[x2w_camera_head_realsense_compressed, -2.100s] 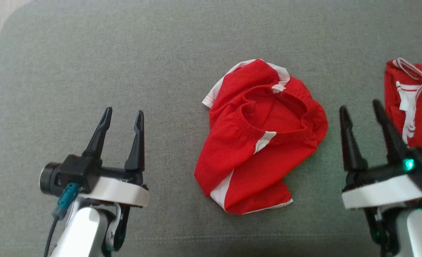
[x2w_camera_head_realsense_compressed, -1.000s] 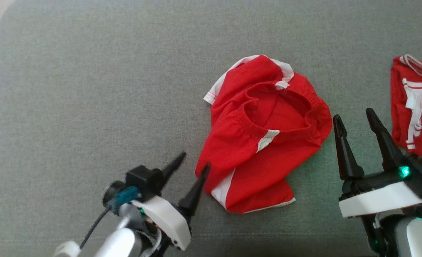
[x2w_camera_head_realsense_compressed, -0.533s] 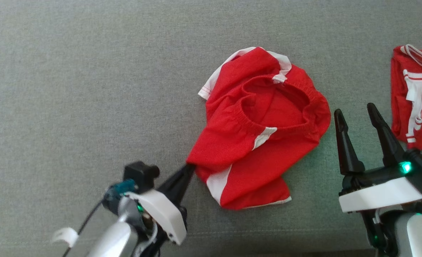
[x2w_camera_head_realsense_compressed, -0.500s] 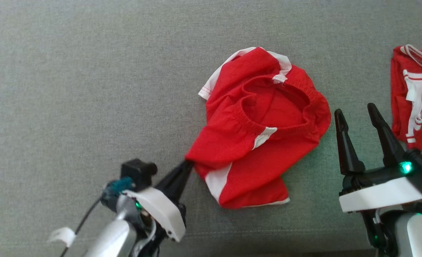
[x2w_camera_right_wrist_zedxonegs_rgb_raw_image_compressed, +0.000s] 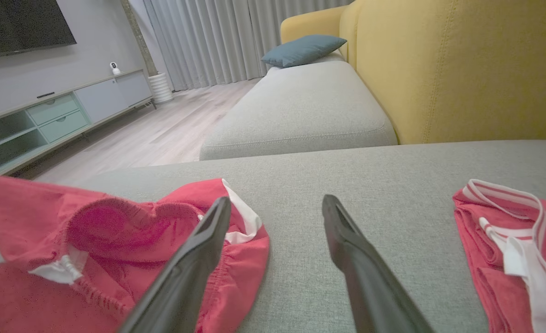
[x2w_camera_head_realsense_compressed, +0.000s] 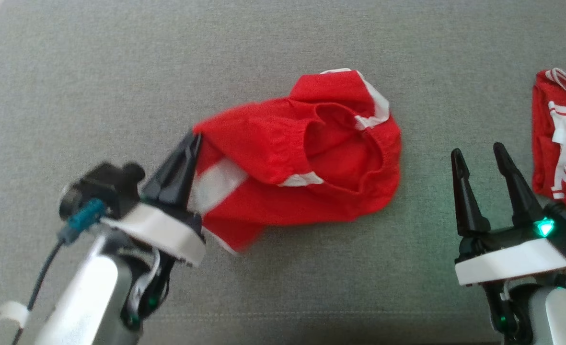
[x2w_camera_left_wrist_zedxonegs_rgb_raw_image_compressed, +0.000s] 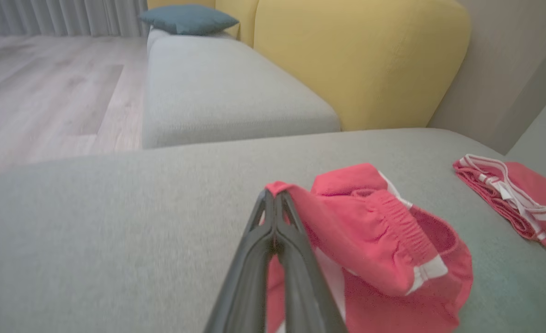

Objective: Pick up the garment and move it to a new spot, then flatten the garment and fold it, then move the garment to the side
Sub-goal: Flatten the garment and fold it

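On a grey sofa seat (x2w_camera_head_realsense_compressed: pixel 120 72), the left pincer (x2w_camera_head_realsense_compressed: pixel 194 139) clamps a corner of the red garment (x2w_camera_head_realsense_compressed: pixel 311 158).
The right pincer (x2w_camera_head_realsense_compressed: pixel 478 152) stands wide open and empty, right of it.

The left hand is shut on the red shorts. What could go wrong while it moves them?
The left hand pinches only a small edge of the red shorts; the cloth may slip out.
Most of the shorts lies on the grey cushion; dragging may bunch them more.
The open right hand is near the second red garment and might disturb it.
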